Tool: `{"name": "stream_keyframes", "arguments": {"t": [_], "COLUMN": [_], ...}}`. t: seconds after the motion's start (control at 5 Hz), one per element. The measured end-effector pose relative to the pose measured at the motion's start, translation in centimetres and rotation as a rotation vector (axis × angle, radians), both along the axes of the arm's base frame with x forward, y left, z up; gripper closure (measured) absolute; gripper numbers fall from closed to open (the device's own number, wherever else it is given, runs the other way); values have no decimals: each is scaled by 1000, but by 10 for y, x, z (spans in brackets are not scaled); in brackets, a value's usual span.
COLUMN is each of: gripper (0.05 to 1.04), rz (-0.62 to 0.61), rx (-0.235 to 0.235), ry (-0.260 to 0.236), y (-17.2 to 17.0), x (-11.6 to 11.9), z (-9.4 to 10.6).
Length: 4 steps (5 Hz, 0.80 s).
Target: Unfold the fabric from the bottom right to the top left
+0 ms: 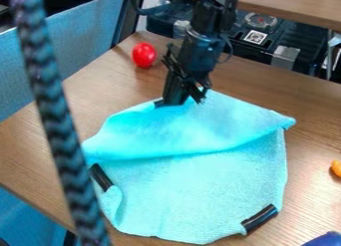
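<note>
Far left: patterned cord [59, 125] crosses the view, so watch occlusion there. Next, left black tube [101, 177] at the cloth's lower-left edge; looks like a snag risk if the cloth drags. Red object [144, 55], upper left, sits near the likely path, so stop short of it. Gripper [181, 99], upper centre, is at the top edge of the turquoise fabric [190, 190], which spans centre to lower centre, upper part folded over in a loose band. Can't tell if jaws are wide or clamped on cloth. Confirm grip on one layer only, then lift slightly, ease toward upper left, lower before release. Keep right black tube [259, 219], lower right, from shifting; if it creeps, slow down.
</note>
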<state>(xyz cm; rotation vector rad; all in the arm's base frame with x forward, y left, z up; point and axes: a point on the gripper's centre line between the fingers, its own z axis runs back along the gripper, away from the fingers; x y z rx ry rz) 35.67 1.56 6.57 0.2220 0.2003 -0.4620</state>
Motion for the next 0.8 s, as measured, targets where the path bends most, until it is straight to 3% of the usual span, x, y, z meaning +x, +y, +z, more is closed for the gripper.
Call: {"name": "stream_keyframes", "arguments": {"t": [0.2,0.8], "gripper": [1028,1028], "rz": [18,112], "rx": [-16,-9], "ry": [-5,40], "y": [11,41], "x": [12,46], "z": [2,-18]}}
